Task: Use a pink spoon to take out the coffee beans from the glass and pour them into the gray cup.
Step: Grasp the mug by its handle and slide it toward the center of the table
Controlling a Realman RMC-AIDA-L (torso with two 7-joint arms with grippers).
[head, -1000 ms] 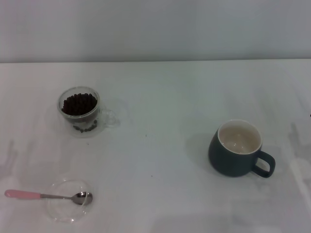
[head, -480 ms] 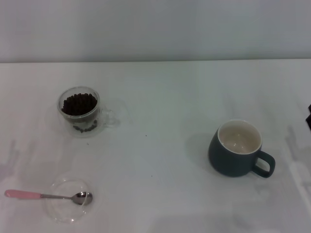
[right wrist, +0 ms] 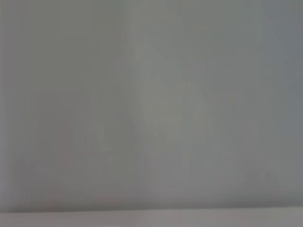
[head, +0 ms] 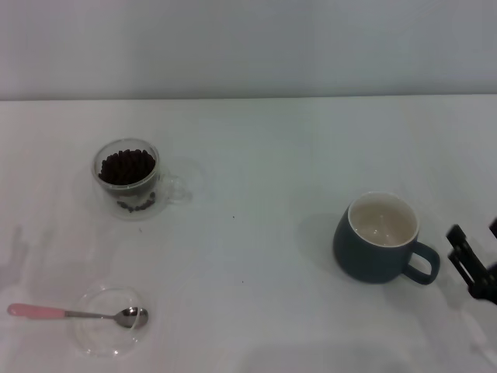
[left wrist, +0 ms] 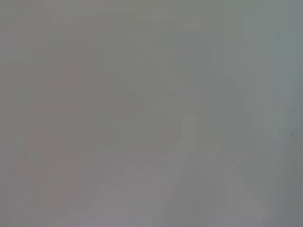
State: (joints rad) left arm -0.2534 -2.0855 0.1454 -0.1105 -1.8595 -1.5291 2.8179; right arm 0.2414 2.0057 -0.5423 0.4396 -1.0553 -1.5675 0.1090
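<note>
I see the pink spoon (head: 74, 313) near the bench's (head: 264, 155) front left corner, bowl resting in a clear dish (head: 109, 320). Behind it, the glass (head: 130, 179) holds coffee beans (head: 126, 165). Right claw (head: 475, 268), cut off at the right edge beside the gray cup (head: 382, 238); it is open. Both wrist views show only blank grey.

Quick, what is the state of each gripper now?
Left gripper: not in view.
Right gripper: at the table's right edge beside the gray cup, holding nothing; open.

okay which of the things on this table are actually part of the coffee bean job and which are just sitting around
Part of the job:
pink spoon
coffee beans
glass
gray cup
right pincer, at the table's right edge near the cup

Just lying about:
flat clear dish under the spoon's bowl
</note>
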